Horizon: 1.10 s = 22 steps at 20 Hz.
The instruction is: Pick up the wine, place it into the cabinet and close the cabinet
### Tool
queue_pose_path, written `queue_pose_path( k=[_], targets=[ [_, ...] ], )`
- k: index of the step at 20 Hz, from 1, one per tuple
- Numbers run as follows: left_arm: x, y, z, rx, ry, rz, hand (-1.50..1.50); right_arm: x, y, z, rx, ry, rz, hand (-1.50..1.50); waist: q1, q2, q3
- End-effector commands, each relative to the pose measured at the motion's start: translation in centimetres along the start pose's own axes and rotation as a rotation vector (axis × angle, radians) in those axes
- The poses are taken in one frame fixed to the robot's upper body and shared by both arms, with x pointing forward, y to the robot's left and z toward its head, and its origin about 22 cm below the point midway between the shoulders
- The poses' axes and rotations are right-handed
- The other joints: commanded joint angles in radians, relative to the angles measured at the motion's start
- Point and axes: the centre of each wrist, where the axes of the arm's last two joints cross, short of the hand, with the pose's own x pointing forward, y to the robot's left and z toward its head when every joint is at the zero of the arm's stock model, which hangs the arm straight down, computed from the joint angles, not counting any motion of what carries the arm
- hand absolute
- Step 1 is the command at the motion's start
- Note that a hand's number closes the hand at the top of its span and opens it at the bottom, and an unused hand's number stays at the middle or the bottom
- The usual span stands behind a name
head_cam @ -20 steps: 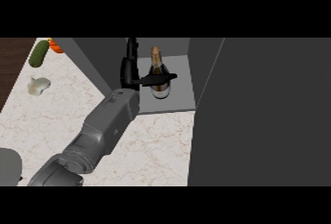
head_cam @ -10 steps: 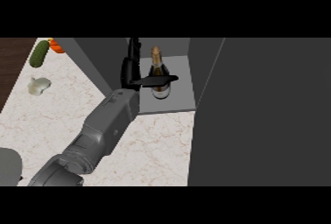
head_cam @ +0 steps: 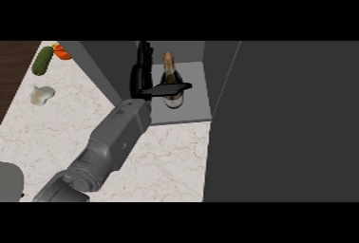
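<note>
Head view: my hand [head_cam: 155,88] reaches into the open cabinet [head_cam: 188,116], its thumb stretched level across the front of the wine bottle [head_cam: 170,81] and its fingers [head_cam: 140,66] running up along the bottle's left side. The bottle stands upright on the cabinet floor, between the grey side walls, gold-capped neck up. I judge the placing all but done. The thumb lies against the bottle, but I cannot tell from here whether the fingers behind it are curled round the glass or spread free of it.

To finish this step well, I would let the hand spread fully before drawing it away, then pull the forearm straight back toward me along the line it came in, so that the thumb does not drag the bottle over. Only once the arm is out of the opening should the door [head_cam: 288,118], the large dark panel filling the right of the view, be swung shut.

On the marble table [head_cam: 161,156], well apart at the far left, lie a green cucumber [head_cam: 42,60], something orange [head_cam: 61,52] beside it, and a pale garlic bulb [head_cam: 41,94]. None stands in the way; my own forearm in the doorway is the only obstacle.
</note>
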Motion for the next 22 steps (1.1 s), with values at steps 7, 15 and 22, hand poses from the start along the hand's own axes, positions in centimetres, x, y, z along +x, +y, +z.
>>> queue_pose_path(
  k=[7, 15, 22],
  targets=[
    [-2.4, 1.2, 4.4, 0.019, 0.057, 0.05, -1.5, -0.2, -0.7, 0.5, -0.022, -0.008, -0.003, -1.5, 0.033, -0.012, 0.0],
    [-1.3, -2.9, 10.3, -0.025, 0.059, 0.033, -1.5, -0.3, -0.1, 2.1, -0.06, 0.0, 0.009, -1.5, 0.063, -0.013, 0.001],
    [2.5, -5.0, 14.2, -0.052, -0.004, 0.058, -1.5, 0.8, -0.1, 2.7, -0.082, -0.006, 0.034, -1.5, 0.087, -0.016, 0.001]
  ],
)
